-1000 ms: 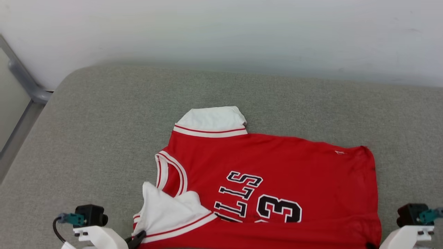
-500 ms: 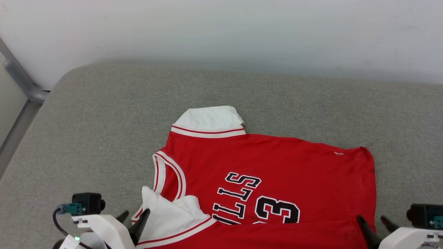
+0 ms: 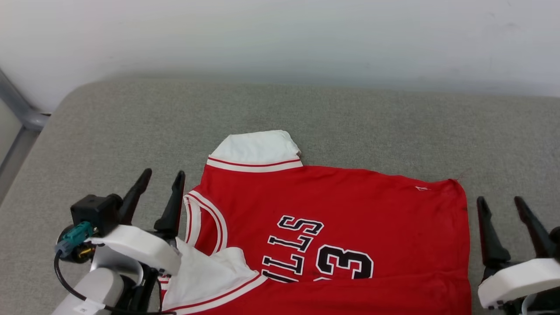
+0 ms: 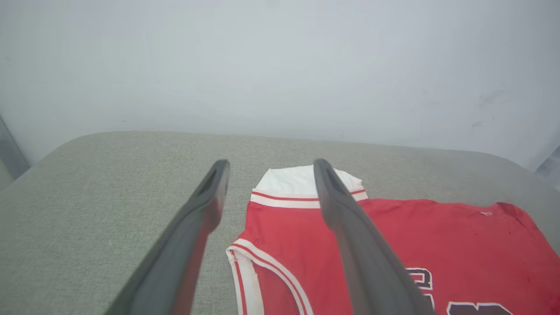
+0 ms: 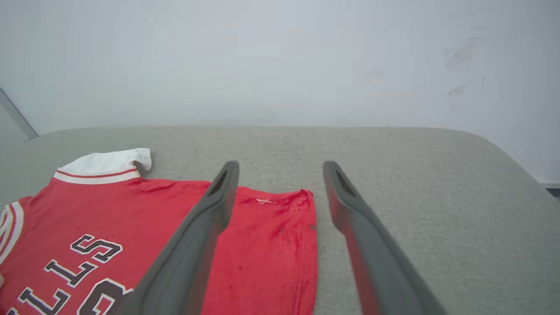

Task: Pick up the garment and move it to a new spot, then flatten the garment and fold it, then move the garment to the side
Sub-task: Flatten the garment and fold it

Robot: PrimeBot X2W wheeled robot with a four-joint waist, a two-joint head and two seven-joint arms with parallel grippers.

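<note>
The red shirt (image 3: pixel 350 205) lies flat on the gray cushion (image 3: pixel 306 109), with black "23" and lettering up, a white sleeve at its far edge and another at the near left. The left gripper (image 3: pixel 162 174) beside the collar and the right gripper (image 3: pixel 499 201) beside the hem both have their fingers apart and hold nothing.

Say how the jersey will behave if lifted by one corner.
Likely floppy: the jersey lies flat with one sleeve crumpled. Probably light: thin cloth. Pushed, it may bunch on the textured grey cushion.
</note>
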